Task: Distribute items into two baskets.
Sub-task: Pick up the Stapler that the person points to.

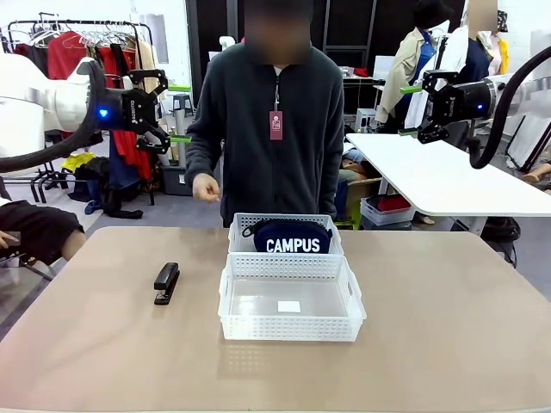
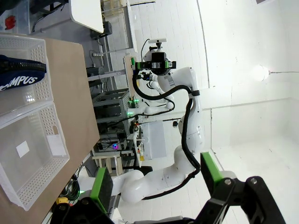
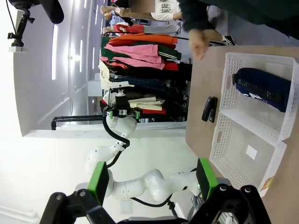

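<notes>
- Sitting in the far translucent white lattice plastic basket (image 1: 237, 225), the navy blue fabric "CAMPUS" pouch (image 1: 293, 237) counts as done.
- Left of the empty near basket (image 1: 291, 328), the small black desk stapler (image 1: 166, 283) lies on the tan table (image 1: 448, 327); by my judgement, that item is left.
- Both the left gripper (image 1: 179, 113) and right gripper (image 1: 410, 110) hang high, jaws wide, holding nothing.

Tan table (image 1: 448, 344): black stapler (image 1: 166, 283) left; near basket (image 1: 291, 328), far basket (image 1: 240, 234) touching, centre.

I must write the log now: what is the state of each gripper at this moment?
Left gripper: open, raised above the table, holding nothing.
Right gripper: open, raised above the table, holding nothing.
</notes>
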You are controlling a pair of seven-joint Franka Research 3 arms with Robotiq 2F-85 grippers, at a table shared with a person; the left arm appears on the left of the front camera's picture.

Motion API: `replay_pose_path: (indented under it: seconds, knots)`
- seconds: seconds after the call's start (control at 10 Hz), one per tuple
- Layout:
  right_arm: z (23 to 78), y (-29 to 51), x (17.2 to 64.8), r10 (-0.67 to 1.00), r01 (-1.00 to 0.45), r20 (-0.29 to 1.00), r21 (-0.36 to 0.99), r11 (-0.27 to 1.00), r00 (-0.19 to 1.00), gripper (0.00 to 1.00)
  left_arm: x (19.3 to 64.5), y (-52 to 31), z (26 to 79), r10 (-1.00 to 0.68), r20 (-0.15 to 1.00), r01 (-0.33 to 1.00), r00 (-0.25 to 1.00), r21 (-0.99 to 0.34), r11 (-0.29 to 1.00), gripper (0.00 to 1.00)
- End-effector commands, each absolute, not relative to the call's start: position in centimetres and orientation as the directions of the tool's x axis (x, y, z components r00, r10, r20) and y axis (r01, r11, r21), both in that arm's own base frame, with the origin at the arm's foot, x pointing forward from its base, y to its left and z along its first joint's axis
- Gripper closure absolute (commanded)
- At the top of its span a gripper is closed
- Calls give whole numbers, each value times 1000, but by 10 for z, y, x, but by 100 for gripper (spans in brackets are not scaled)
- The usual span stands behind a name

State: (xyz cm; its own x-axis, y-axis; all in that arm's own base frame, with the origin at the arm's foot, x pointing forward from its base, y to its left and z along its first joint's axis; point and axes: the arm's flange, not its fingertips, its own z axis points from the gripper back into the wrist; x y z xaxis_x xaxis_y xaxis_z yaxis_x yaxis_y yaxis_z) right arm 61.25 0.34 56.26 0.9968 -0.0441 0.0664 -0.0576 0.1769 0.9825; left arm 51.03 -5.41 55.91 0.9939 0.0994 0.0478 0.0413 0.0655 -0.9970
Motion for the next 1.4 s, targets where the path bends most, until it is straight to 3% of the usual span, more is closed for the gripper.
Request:
replay_pose_path:
  seconds: [0.0, 1.3]
  knots:
    - [566, 3, 611, -42, -59, 67, 983, 176, 997, 0, 508, -53, 560, 99, 52, 45, 994, -996, 72, 0]
    - [566, 3, 611, -42, -59, 67, 983, 176, 997, 0, 508, -53, 560, 99, 52, 45, 994, -996, 72, 0]
